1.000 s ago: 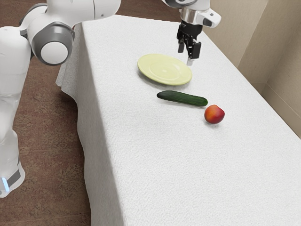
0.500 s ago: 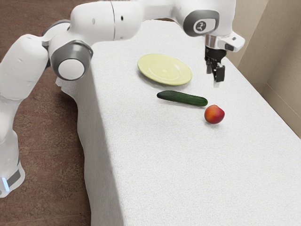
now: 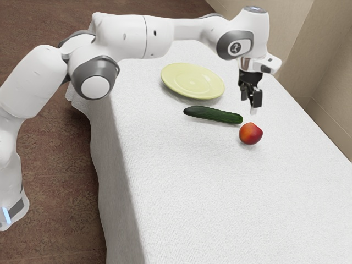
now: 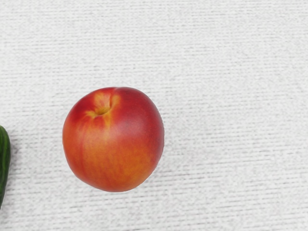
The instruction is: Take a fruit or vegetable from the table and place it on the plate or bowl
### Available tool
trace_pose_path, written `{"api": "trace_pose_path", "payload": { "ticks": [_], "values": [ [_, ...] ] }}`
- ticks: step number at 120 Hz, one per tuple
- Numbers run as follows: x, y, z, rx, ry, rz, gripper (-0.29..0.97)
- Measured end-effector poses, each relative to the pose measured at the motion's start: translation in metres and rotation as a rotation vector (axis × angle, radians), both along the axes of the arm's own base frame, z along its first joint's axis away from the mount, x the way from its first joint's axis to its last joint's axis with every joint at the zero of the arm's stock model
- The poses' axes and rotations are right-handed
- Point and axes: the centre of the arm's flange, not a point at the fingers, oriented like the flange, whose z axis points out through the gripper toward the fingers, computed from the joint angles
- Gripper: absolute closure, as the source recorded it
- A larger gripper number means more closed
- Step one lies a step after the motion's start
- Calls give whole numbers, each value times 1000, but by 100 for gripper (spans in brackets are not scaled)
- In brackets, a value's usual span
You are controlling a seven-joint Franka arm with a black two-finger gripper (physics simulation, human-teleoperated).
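Note:
A red-orange peach (image 3: 250, 133) lies on the white tablecloth, just right of a dark green cucumber (image 3: 213, 114) in the exterior view. Behind the cucumber sits a pale yellow-green plate (image 3: 192, 80) with nothing on it. My black gripper (image 3: 250, 104) hangs open in the air above the peach, pointing down, nothing between its fingers. In the wrist view the peach (image 4: 113, 138) sits directly below my hand, stem dimple up, with the cucumber's tip (image 4: 3, 161) beside it.
The table (image 3: 181, 187) is long, with bare cloth in front of the fruit. A beige wall (image 3: 324, 49) runs close along the table's far side. The table's near edge drops to a brown floor (image 3: 60, 165).
My arm has swung from beside the plate toward the exterior view's right and dropped lower, ending above the peach. The plate, cucumber and peach have stayed put.

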Motion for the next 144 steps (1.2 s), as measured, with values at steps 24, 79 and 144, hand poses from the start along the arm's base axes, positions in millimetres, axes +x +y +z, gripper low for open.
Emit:
{"api": "trace_pose_path", "payload": {
  "ticks": [24,79,144],
  "values": [
    [14,1,-27,-34,-6,-7,0],
    [33,24,-60,-45,-35,-13,0],
    [57,16,-105,-49,-51,-62,-1]
  ]
}}
